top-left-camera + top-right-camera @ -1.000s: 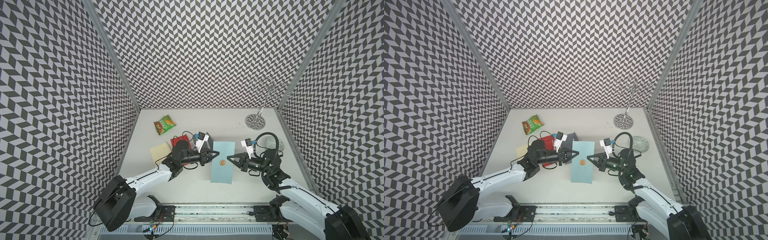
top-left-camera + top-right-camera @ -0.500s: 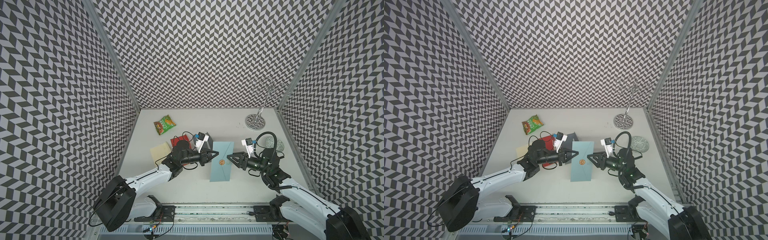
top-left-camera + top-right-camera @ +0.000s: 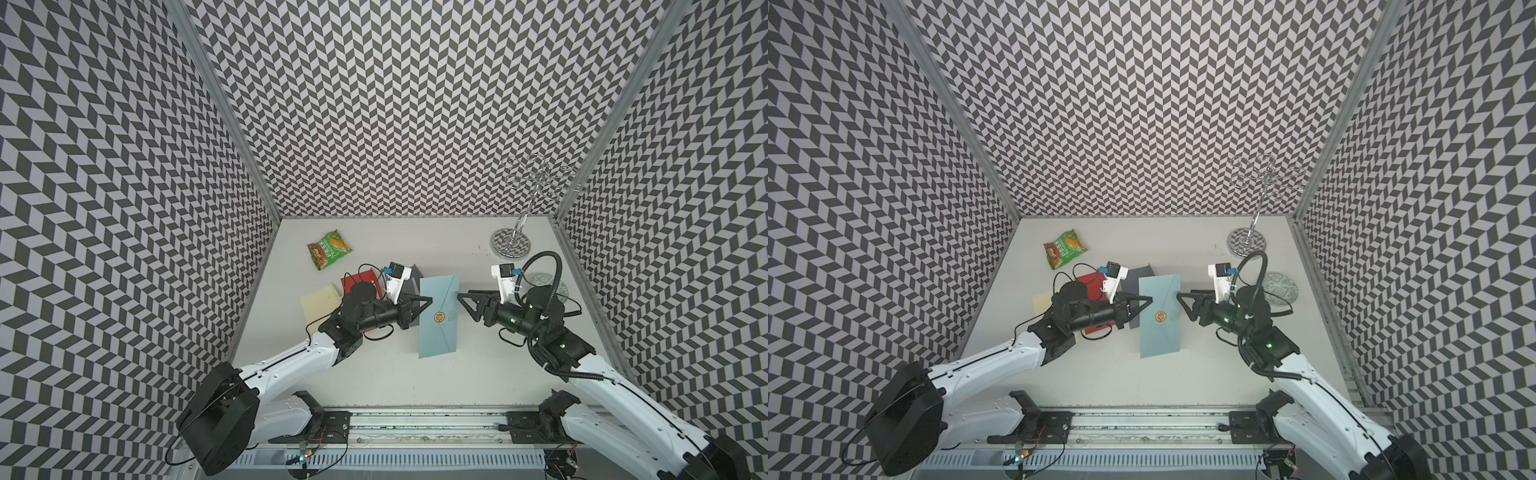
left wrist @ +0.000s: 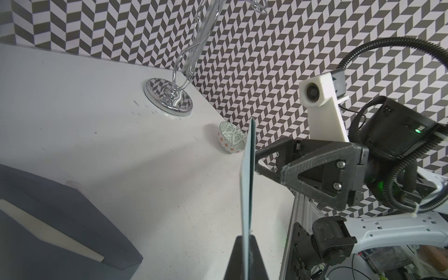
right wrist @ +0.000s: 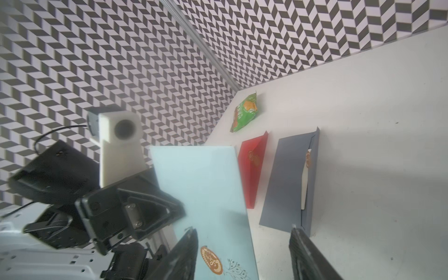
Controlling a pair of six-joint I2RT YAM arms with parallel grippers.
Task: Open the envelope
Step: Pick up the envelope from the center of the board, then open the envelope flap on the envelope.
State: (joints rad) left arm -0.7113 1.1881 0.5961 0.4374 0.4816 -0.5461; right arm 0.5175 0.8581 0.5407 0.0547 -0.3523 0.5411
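The light blue envelope (image 3: pixel 439 332) (image 3: pixel 1160 332) stands off the table, held by its left edge. Its gold seal (image 3: pixel 440 317) (image 5: pixel 212 260) faces up. My left gripper (image 3: pixel 430 300) (image 3: pixel 1149 300) (image 4: pixel 247 242) is shut on that edge, and the left wrist view shows the envelope (image 4: pixel 248 181) edge-on. My right gripper (image 3: pixel 463 301) (image 3: pixel 1181 300) (image 5: pixel 242 232) is open at the envelope's right edge. In the right wrist view one of its fingers (image 5: pixel 189 242) lies against the blue face beside the seal, and the other (image 5: pixel 298 242) stands well clear.
A grey envelope (image 3: pixel 413 284) and a red one (image 3: pixel 361 279) lie under my left arm, with a cream one (image 3: pixel 319 301) further left. A green snack packet (image 3: pixel 329 248) sits behind them. A chrome stand (image 3: pixel 511 243) and a patterned bowl (image 3: pixel 544 282) are at the right.
My right gripper was shut near the seal; it has opened and drawn back to the envelope's right edge. The left gripper keeps its hold.
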